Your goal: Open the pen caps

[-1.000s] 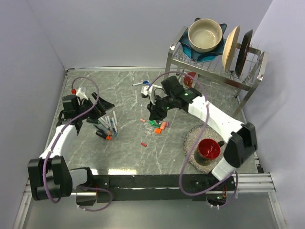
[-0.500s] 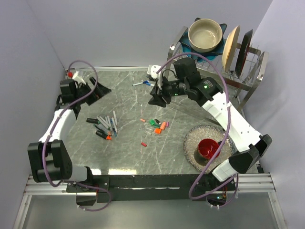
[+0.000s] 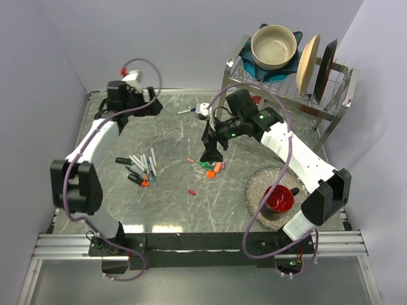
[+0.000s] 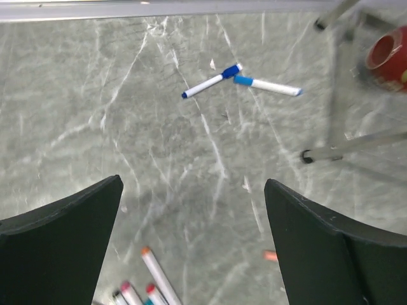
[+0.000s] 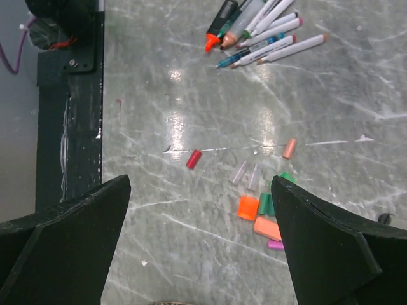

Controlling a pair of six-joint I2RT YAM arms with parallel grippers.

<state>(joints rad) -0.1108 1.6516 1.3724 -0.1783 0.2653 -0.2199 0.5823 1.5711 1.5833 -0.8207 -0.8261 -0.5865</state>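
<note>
Several loose pen caps (image 3: 211,167), orange, green, pink and salmon, lie in a cluster mid-table, with a red cap (image 3: 192,191) nearer. In the right wrist view the orange cap (image 5: 248,207) and green caps (image 5: 266,203) sit by the right finger, and the red cap (image 5: 193,158) lies apart. My right gripper (image 3: 210,152) (image 5: 200,184) hangs open high above this cluster, holding nothing. A pile of markers (image 3: 140,168) (image 5: 261,32) lies to the left. My left gripper (image 3: 147,107) (image 4: 193,190) is open and empty at the back left, facing two blue pens (image 3: 191,111) (image 4: 213,81).
A dish rack (image 3: 331,95) with a bowl (image 3: 274,46) and plates stands at the back right; its leg (image 4: 331,82) and a red mug (image 4: 388,54) beneath it show in the left wrist view. A red cup (image 3: 278,198) sits on a grey round mat (image 3: 254,184) at the near right.
My right gripper opened wide and rose above the cap cluster. The left arm swung up and right along the back wall, away from the marker pile.
</note>
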